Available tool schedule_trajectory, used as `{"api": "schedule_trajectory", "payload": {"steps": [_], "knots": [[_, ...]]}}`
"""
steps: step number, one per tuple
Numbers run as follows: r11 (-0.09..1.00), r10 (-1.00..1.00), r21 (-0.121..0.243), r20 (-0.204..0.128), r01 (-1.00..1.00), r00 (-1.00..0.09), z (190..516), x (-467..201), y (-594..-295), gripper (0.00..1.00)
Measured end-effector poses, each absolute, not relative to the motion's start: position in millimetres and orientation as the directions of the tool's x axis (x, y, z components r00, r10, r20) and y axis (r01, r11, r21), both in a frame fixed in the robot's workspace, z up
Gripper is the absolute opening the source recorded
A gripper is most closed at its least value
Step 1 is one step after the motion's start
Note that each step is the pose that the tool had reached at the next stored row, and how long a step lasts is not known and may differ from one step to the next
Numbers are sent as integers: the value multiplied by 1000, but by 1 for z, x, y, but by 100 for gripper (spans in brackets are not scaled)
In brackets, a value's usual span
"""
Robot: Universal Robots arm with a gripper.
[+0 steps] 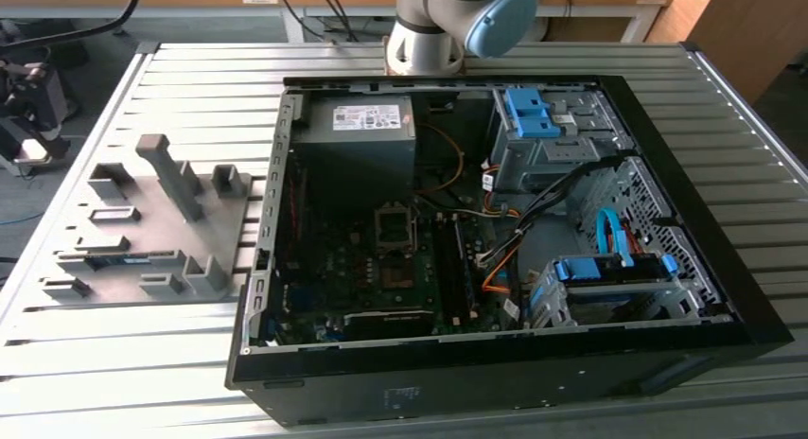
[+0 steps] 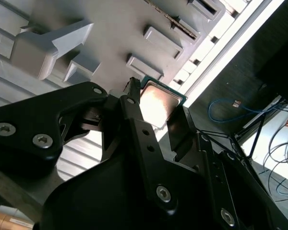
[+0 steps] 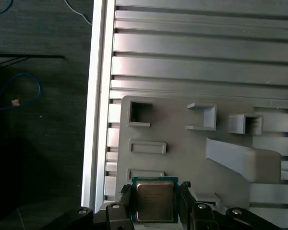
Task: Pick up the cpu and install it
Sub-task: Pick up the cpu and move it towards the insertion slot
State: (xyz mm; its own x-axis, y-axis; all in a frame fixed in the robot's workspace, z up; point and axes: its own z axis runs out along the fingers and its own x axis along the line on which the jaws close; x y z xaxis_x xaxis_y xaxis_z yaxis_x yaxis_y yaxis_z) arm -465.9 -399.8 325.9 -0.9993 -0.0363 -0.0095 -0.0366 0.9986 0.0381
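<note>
1. Above the tray [image 3: 182, 143], the gripper [image 3: 155, 196] is closed on the cpu [image 3: 154, 201]. In both wrist views one finger [image 3: 126, 199] presses each of two opposite edges. I count two fingers and one cpu.
2. I judge the edge grip is meant to keep the pads off the metal top and the underside. The chip sits flat and square between the fingers, with its silvery face toward the first wrist camera.
3. The cpu looks lifted clear of the tray rather than resting in it. It hangs over the tray's part nearest the table's side rail.
4. There is one tray, and in the first wrist view I count seven raised fixtures on the part I can see: one tall wedge post and six low pockets or blocks. I take them to be nests that hold each part at a known spot for picking.
5. The tray lies on the slatted table [image 1: 417, 401].
6. Beside the tray, on the exterior view's right of it, one case [image 1: 505, 373] lies on its side with the cover off. I judge this is so the board faces up and can be reached from above.
7. Farther from the tray, inside the case, I see one socket [image 1: 394, 229], a dark square frame with no chip in it, so the install is not yet done.
</note>
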Motion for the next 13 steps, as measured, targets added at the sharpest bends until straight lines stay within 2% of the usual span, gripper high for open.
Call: {"api": "schedule_trajectory", "payload": {"steps": [13], "knots": [[999, -36, 38, -9, -37, -999, 352, -466, -400, 47]]}}
